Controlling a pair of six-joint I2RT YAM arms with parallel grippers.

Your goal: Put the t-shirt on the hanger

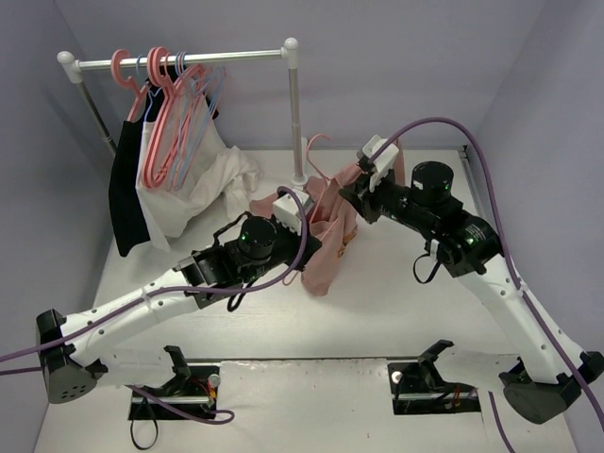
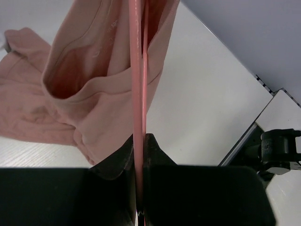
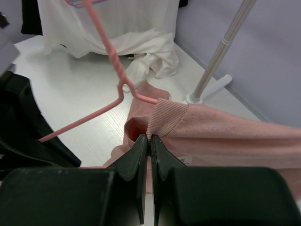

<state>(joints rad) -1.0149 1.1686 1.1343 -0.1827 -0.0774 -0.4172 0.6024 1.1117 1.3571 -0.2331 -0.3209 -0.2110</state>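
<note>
**Top view.** You see the dusty salmon-pink short-sleeved cotton t-shirt (image 1: 326,247) bunched and partly raised at the middle of the white desk (image 1: 396,302), between the two arms. The thin pale-pink triangular hanger (image 1: 316,143) stands out of it, hook uppermost. The left pincer (image 1: 304,219) meets the t-shirt's left side, and the right pincer (image 1: 349,192) meets its upper right edge. Behind them, a metal rail (image 1: 189,58) carries a white garment (image 1: 203,184) and a black garment (image 1: 123,208).

**Left wrist view.** The left pincer (image 2: 141,140) is clenched on the hanger (image 2: 137,84), whose slim bar runs straight up from between the fingers. The t-shirt (image 2: 94,94) hangs behind that bar just beyond the fingertips and touches the left finger. An open fold faces you, and the rest of the cloth lies on the desk (image 2: 202,108) to the left.

**Right wrist view.** The right pincer (image 3: 150,139) is clenched on the ribbed collar of the t-shirt (image 3: 225,136), with the fold pinched at the fingertips. The hanger (image 3: 117,70) shows its twisted neck just beyond the collar. One arm enters the collar, while the other slopes down to the left, outside the cloth.
</note>
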